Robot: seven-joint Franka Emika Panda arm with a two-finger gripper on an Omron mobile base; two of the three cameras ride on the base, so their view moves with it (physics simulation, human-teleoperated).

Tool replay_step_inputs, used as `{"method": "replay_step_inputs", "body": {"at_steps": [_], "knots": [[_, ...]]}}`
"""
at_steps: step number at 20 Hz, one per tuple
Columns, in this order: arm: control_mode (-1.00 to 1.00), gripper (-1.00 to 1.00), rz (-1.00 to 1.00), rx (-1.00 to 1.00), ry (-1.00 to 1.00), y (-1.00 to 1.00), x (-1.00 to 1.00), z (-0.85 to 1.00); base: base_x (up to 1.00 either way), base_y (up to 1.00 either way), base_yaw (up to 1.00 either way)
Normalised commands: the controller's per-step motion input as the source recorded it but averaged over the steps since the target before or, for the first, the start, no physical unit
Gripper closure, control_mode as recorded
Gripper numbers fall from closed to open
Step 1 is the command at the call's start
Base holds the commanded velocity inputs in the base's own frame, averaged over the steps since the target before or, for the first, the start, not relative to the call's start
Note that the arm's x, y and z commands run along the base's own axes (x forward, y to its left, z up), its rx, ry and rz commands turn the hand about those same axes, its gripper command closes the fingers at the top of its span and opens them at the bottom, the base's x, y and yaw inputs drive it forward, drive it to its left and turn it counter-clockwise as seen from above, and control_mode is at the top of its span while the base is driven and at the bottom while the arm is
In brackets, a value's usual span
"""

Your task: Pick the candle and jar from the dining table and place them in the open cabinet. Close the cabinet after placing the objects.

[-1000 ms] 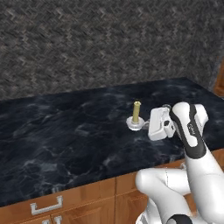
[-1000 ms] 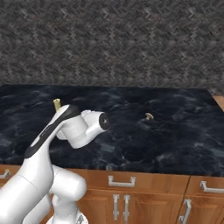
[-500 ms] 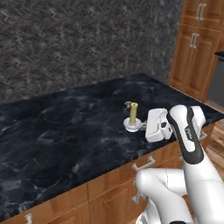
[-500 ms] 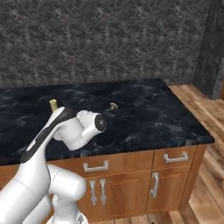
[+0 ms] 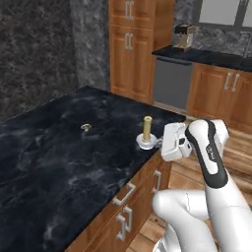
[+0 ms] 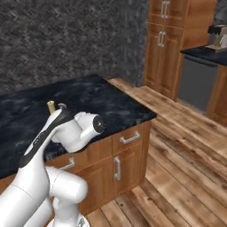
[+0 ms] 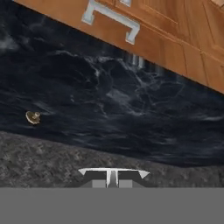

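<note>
The candle [image 5: 146,132], a yellow-gold stick in a small white-silver holder, is held upright in the air over the near right edge of the dining table [image 5: 54,162]. My gripper [image 5: 158,143] is shut on the holder from the right. In the right base view the candle's tip [image 6: 51,106] pokes up behind my arm. The holder's pale rim [image 7: 113,173] lies between my fingertips at the bottom of the hand view, with my gripper [image 7: 113,180] shut on it. The black marble top [image 7: 113,105] spreads beyond it. The jar is out of view.
A small brown-gold round thing [image 5: 86,127] [image 7: 33,117] lies on the marble. Tall brown wood cabinets [image 5: 130,47] [image 6: 164,37] with vertical silver handles stand shut beyond the table's far end. A dark counter carries a coffee machine [image 5: 183,37]. Wood floor [image 6: 177,146] lies to the right.
The whole picture has swung as the base drove and turned, bringing the cabinets and floor into view. The candle has stayed at the gripper throughout.
</note>
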Motion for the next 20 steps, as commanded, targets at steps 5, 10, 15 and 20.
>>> {"method": "replay_step_inputs", "body": {"at_steps": [5,10,15,20], "knots": [[1.0,1.0,0.0,0.0,0.0,0.0,0.0,0.0,0.11,0.04,-0.75],[1.0,1.0,0.0,0.0,0.0,0.0,0.0,0.0,0.16,0.04,-0.74],[1.0,1.0,0.0,0.0,0.0,0.0,0.0,0.0,0.22,0.11,-0.73],[1.0,1.0,0.0,0.0,0.0,0.0,0.0,0.0,0.34,0.22,-0.69]]}}
